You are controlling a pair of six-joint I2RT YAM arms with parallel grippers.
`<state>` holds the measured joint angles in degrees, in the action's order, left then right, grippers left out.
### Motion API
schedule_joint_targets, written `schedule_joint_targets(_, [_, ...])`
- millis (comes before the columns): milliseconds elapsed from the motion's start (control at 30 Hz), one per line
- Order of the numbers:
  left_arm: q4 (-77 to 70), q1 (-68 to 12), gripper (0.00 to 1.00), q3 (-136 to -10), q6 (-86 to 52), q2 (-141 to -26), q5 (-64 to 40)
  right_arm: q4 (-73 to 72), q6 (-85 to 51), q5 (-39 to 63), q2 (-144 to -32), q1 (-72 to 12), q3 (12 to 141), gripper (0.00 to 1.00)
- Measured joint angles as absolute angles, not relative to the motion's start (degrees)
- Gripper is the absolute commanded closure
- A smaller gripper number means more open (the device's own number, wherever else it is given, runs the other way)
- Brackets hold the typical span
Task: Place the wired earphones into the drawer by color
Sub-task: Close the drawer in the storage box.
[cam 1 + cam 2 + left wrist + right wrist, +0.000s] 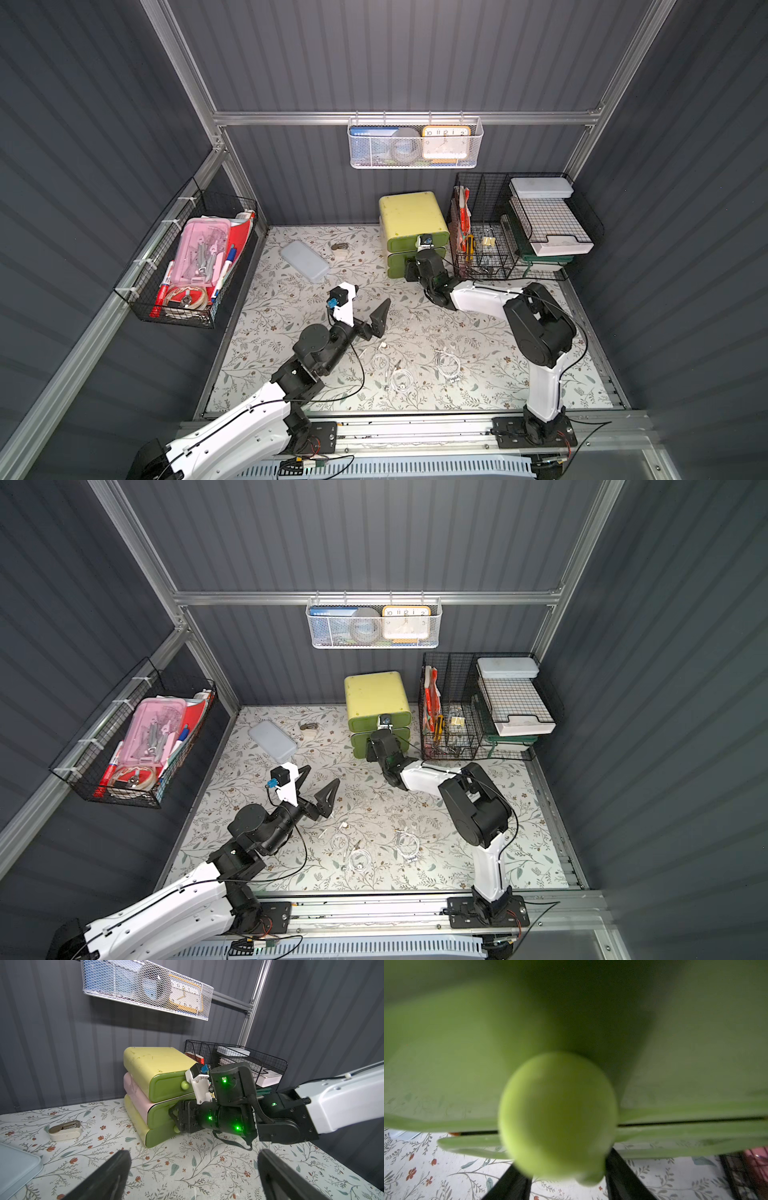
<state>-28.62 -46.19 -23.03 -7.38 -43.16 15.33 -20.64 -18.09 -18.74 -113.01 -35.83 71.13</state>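
Earphones (449,365), all white, lie in loose coils on the floral table (511,353) nearest me, between the two arm bases, and neither arm touches them. Just past them my left gripper (322,776) hangs above the table with its jaws spread wide and nothing between them. Farther back, my right gripper (175,1114) is up against the front of the green drawer unit (411,216), level with the middle drawer (160,1114). From the right wrist view, that drawer's round knob (556,1113) sits blurred between the two fingers (512,1184). I cannot tell whether they clamp it or only flank it. A wire rack (482,187) stands beside the unit.
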Motion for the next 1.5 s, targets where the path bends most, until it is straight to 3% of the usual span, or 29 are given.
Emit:
schedule_joint_targets(500, [-28.6,-46.2,0.01,-22.6,-7.4,-42.1,15.5,-22.6,-17.3,-19.1,-113.5,-35.8,71.5,0.37])
schedule_joint_targets(867, [-29.1,-46.2,0.01,-22.0,-7.4,-43.1,15.4,-21.8,-20.0,-14.1,-103.1,-35.5,61.5,0.15])
schedule_joint_targets(1000, [-30.9,-46.2,0.01,-22.0,-7.2,-46.3,14.8,-22.2,-22.9,-7.7,-98.8,-34.4,57.4,0.01])
schedule_joint_targets(1233, [-38.2,-46.2,0.01,-22.3,-5.3,-50.9,11.7,-24.8,-31.4,3.6,-96.8,-29.8,51.6,0.01])
schedule_joint_targets(1500, [-40.2,-46.2,0.01,-23.7,-3.1,-56.1,4.8,-31.3,-39.5,6.7,-102.6,-28.0,50.3,0.12])
